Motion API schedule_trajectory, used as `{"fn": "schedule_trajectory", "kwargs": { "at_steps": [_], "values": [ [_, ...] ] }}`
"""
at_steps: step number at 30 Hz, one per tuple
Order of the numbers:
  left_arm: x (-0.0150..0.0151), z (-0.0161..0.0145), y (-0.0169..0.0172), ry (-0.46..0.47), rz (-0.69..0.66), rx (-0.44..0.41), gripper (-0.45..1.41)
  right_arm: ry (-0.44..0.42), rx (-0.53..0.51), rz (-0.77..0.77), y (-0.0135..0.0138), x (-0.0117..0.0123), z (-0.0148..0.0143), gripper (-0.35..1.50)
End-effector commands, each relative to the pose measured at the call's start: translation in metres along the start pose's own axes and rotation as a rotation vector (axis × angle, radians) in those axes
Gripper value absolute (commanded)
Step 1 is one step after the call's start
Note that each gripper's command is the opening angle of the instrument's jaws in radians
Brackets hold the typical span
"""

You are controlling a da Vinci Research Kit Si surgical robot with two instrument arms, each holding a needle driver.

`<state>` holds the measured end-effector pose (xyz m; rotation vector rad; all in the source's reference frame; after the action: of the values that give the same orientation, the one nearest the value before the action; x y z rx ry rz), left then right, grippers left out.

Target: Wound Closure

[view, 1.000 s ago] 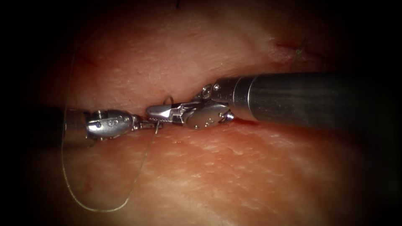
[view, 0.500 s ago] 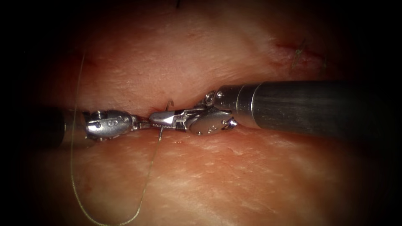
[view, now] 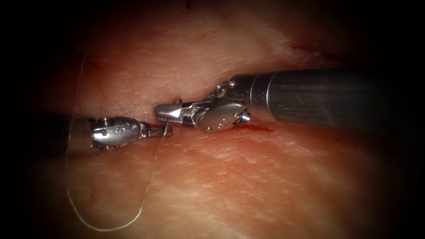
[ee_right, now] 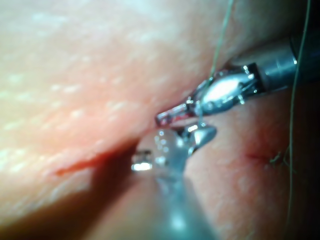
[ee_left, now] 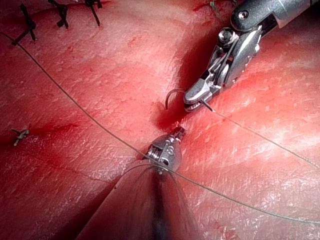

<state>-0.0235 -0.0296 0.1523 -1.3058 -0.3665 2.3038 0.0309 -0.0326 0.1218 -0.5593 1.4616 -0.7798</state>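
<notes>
Curved steel needle (ee_left: pixel 172 95) gripped by right claw (view: pixel 163 113).

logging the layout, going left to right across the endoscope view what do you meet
thread loop → left tool, in the cut → needle, held near its swaged end by the right tool → red fluid → old stitch

Surgical training lab setup here, bench practice w/ a robot. Pale pork tissue (view: pixel 248 186) spans the endoscope frame, dark vignette round the edges. Slim metal tool shaft (view: pixel 327 99) enters from the right of frame. Earlier black stitches (ee_left: pixel 60 15) sit upper left of the left wrist pic, w/ red fluid (view: pixel 259 129) mid-frame.
</notes>
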Motion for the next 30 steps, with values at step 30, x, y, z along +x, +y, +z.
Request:
{"fn": "schedule_trajectory", "kwargs": {
  "at_steps": [30],
  "values": [
    [-0.0005, 0.0015, 0.0005, 0.0, -0.001, 0.004, -0.37, -0.051, -0.238, 0.388, 0.0035, -0.0022, -0.0012, -0.35]
  ]
}}
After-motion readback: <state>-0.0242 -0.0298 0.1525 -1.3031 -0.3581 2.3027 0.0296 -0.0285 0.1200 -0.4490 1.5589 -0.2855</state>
